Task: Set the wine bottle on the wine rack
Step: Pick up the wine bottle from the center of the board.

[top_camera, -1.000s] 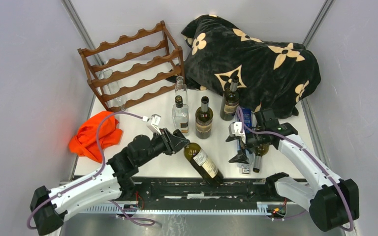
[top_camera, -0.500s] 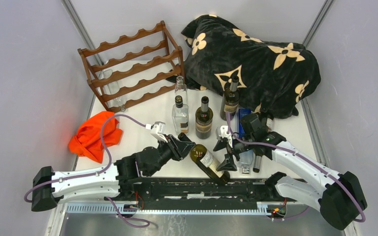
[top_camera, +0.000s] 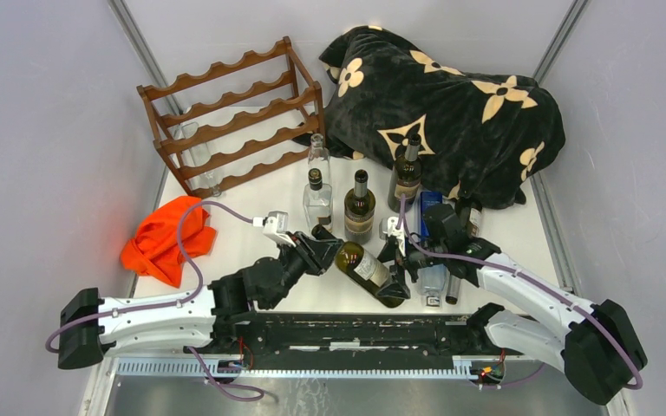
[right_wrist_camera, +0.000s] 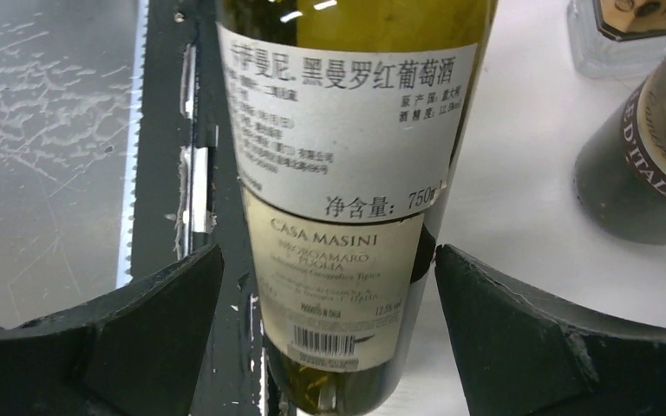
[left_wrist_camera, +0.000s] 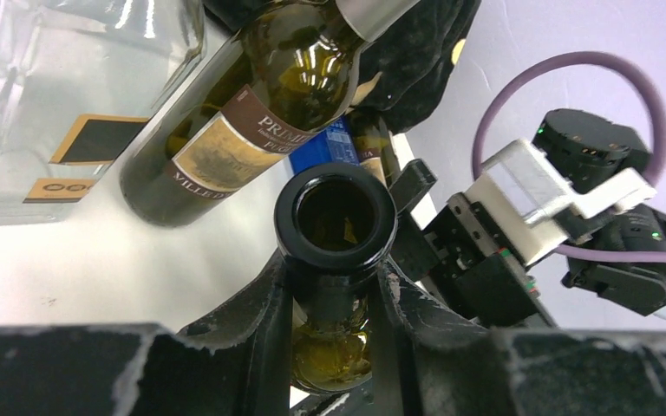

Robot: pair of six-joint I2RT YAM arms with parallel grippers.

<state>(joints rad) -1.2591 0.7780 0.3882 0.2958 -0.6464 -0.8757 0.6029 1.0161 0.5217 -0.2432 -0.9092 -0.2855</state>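
Observation:
The wine bottle (top_camera: 366, 269) is dark green with a pale label and tilts low over the table's near edge. My left gripper (top_camera: 319, 243) is shut on its neck. In the left wrist view the open mouth (left_wrist_camera: 336, 208) sticks out past my gripper (left_wrist_camera: 329, 305). My right gripper (top_camera: 396, 260) is open, with a finger on either side of the bottle's lower body. In the right wrist view the label (right_wrist_camera: 338, 217) fills the gap between the spread fingers (right_wrist_camera: 160, 316) without visible contact. The reddish-brown wine rack (top_camera: 234, 121) stands at the far left.
Three upright bottles (top_camera: 360, 210) and a tall clear one (top_camera: 317, 149) stand mid-table. A black flowered blanket (top_camera: 451, 95) lies at the far right, an orange cloth (top_camera: 169, 238) at the left. A blue object (top_camera: 432, 206) and a lying bottle (top_camera: 453, 284) are by the right arm.
The left gripper barely moved and kept the bottle tilted. The right gripper moved left and now straddles the bottle's body.

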